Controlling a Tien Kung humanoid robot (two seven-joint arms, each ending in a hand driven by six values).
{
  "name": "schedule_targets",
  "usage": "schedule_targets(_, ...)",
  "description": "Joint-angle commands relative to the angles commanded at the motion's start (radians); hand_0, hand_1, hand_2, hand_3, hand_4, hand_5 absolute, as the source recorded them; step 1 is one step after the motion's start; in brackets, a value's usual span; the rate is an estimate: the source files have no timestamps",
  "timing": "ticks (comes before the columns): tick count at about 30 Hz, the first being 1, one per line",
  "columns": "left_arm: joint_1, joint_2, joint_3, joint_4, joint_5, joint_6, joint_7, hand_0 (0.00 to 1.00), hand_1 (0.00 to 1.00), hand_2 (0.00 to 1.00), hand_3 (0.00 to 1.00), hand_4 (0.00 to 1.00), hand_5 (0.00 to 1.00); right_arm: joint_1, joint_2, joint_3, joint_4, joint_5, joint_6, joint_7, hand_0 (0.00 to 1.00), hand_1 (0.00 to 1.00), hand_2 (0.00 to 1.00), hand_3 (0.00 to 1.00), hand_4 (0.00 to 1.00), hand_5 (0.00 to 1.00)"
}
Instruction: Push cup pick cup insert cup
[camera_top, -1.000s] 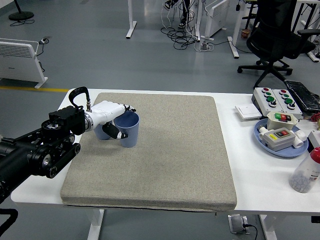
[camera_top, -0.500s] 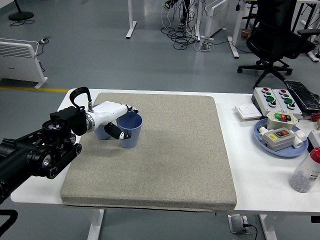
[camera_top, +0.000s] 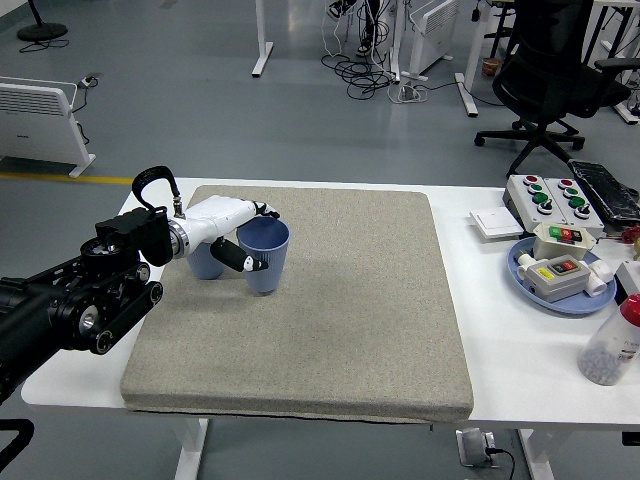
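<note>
Two blue cups stand on the grey mat (camera_top: 330, 310) at its far left. The nearer cup (camera_top: 267, 256) is upright with its mouth open to the camera. My left hand (camera_top: 243, 236), white with black fingertips, is curled around this cup, thumb on the front wall and fingers over the far rim. The second blue cup (camera_top: 205, 265) stands just left of it, mostly hidden behind my hand and wrist. My black left arm comes in from the lower left. My right arm is out of view.
A blue tray (camera_top: 530, 283) with button boxes, a white control box (camera_top: 545, 195) and a plastic bottle (camera_top: 612, 343) sit at the table's right. An office chair (camera_top: 560, 80) stands beyond the table. The white table edge (camera_top: 110, 385) borders the mat.
My left hand and the cup in it have moved slightly right and up, away from the second cup.
</note>
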Motion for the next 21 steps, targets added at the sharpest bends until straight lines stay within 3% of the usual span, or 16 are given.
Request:
schedule_targets(8,0.016,0.026,-0.122,-0.107,0.036,-0.049,0.034,0.560,0.617,0.630,0.853,0.742,0.218,-0.006,0.002,-0.001,0.000,0.005,0.000,0.000,0.731,0.671,0.711,0.602,0.169,0.388)
schedule_targets(11,0.018,0.045,-0.186,-0.152,0.059,-0.087,0.063,0.558,0.620,0.634,0.861,0.735,0.215,-0.010,0.002,-0.004,0.000,0.011,-0.001,0.001,0.731,0.671,0.711,0.601,0.168,0.387)
schedule_targets(16,0.018,0.077,-0.282,-0.189,0.088,-0.124,0.089,0.558,0.620,0.634,0.861,0.735,0.215,-0.014,0.002,-0.004,0.000,0.011,0.000,0.000,0.731,0.671,0.711,0.601,0.168,0.387)
schedule_targets(21,0.014,0.105,-0.345,-0.189,0.097,-0.136,0.096,0.556,0.619,0.630,0.862,0.731,0.216,-0.018,0.002,-0.005,0.000,0.013,-0.001,0.000,0.730,0.670,0.709,0.601,0.169,0.388)
